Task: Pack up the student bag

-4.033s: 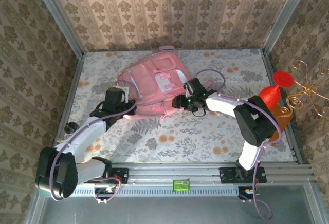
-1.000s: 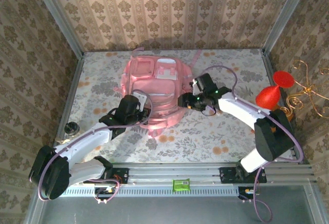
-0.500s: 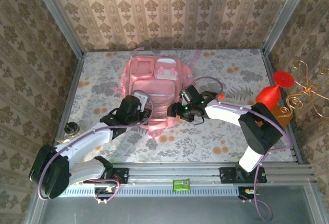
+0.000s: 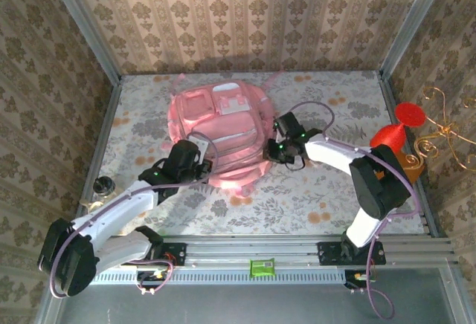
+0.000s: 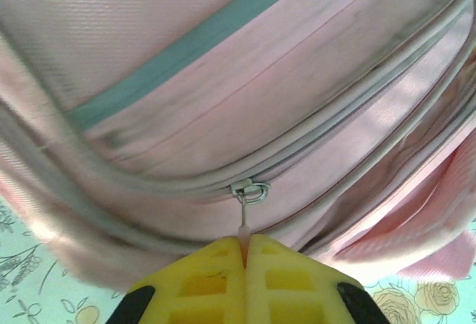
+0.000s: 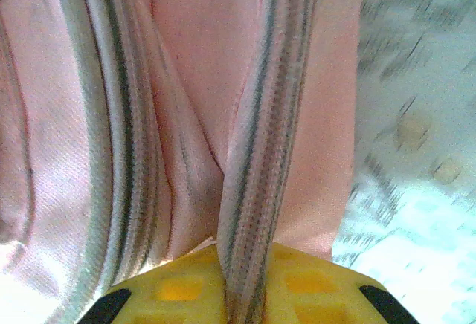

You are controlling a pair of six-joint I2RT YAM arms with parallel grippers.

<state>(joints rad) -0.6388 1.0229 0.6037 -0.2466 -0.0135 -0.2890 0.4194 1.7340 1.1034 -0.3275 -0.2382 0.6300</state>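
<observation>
student bag (image 4: 219,127) lies front-up mid-surface (image 4: 312,190); left claw (image 5: 244,253) pinched shut on zip pull (image 5: 243,224) at bag's near-left edge, right claw (image 6: 244,294) clamped on zip seam (image 6: 256,153) at bag's right flank, track running between them.

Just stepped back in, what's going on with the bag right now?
Both arms are working on the large soft pink fabric backpack lying on the floral-print table. The left gripper is shut on the thin pink zipper pull at the bag's near edge. The right gripper pinches a zipper-edged fold of fabric on the bag's right side, as if bracing it. Whether the zipper is open, I cannot tell.
</observation>
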